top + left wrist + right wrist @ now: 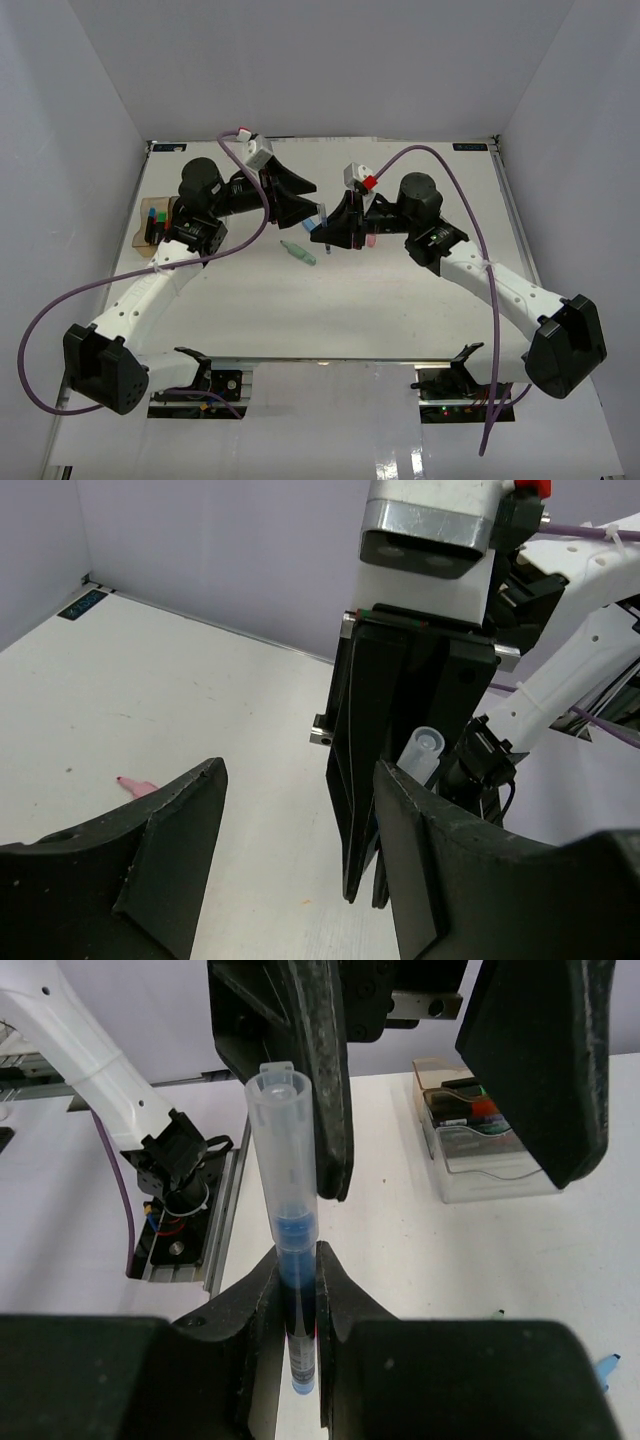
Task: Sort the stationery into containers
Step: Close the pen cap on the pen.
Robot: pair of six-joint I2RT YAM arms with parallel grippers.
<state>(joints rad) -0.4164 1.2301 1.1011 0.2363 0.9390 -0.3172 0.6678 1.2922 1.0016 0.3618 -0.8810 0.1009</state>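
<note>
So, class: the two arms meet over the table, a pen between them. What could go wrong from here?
1. The shut right tool pinches the clear-capped blue plastic pen near its middle, so a nudge could pivot it.
2. The open left tool stands close by; closing off-centre might knock the pen free, or the tools might collide.

No text, brand, number or sign can be read in any view. A dark label strip (pixel 166 147) is seen at the upper left of the counter (pixel 400 300) and a second strip (pixel 470 147) at its upper right. Faint light print is carried on both, but it is too small to be made out.
</note>
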